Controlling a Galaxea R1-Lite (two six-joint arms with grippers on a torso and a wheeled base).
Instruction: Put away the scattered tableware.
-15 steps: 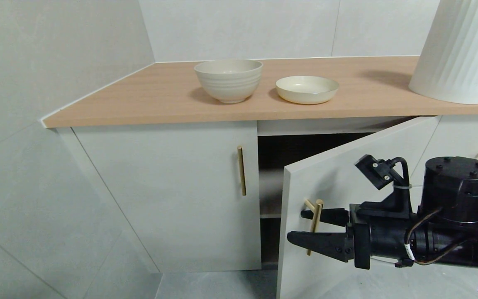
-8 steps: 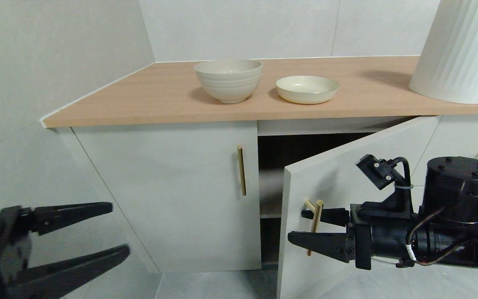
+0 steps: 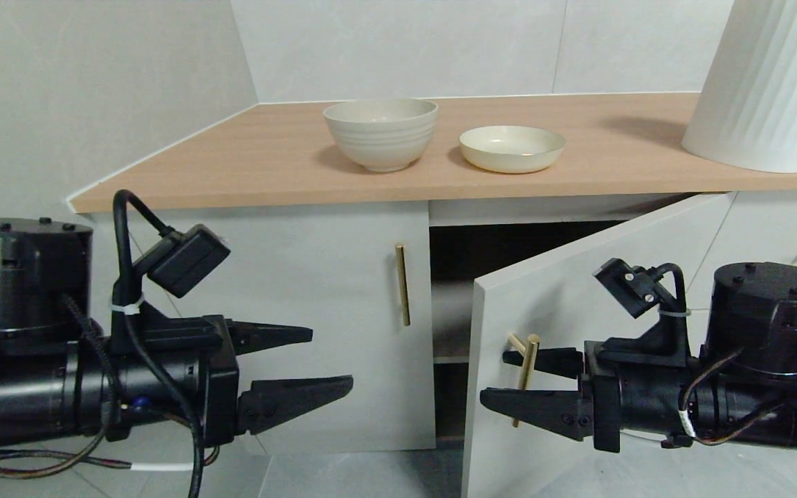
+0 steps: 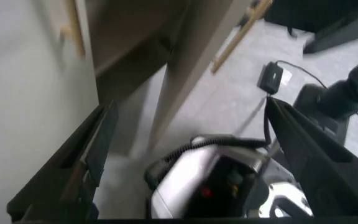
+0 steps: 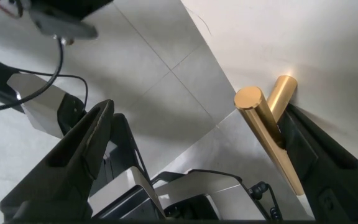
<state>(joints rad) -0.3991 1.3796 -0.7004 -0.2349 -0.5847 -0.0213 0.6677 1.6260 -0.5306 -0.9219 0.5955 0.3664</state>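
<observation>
A ribbed cream bowl [image 3: 380,131] and a shallow cream dish [image 3: 512,147] stand side by side on the wooden countertop [image 3: 246,166]. Below them, the right cabinet door [image 3: 578,277] hangs ajar. My right gripper [image 3: 494,377] is open, its fingers straddling that door's brass handle [image 3: 526,377]. In the right wrist view the handle [image 5: 266,118] lies close to one finger [image 5: 316,162] of the gripper [image 5: 197,112]. My left gripper [image 3: 329,360] is open and holds nothing, level with the closed left door [image 3: 281,311]. In the left wrist view the gap of the open cabinet shows at the top.
A tall white ribbed vessel [image 3: 772,83] stands at the right end of the countertop. The left door carries a vertical brass handle [image 3: 403,283]. A shelf [image 3: 450,325] shows inside the dark cabinet opening. Tiled walls close the left side and the back.
My left arm has come in from the lower left and moved rightward in front of the closed door. The right gripper and the dishes have stayed put.
</observation>
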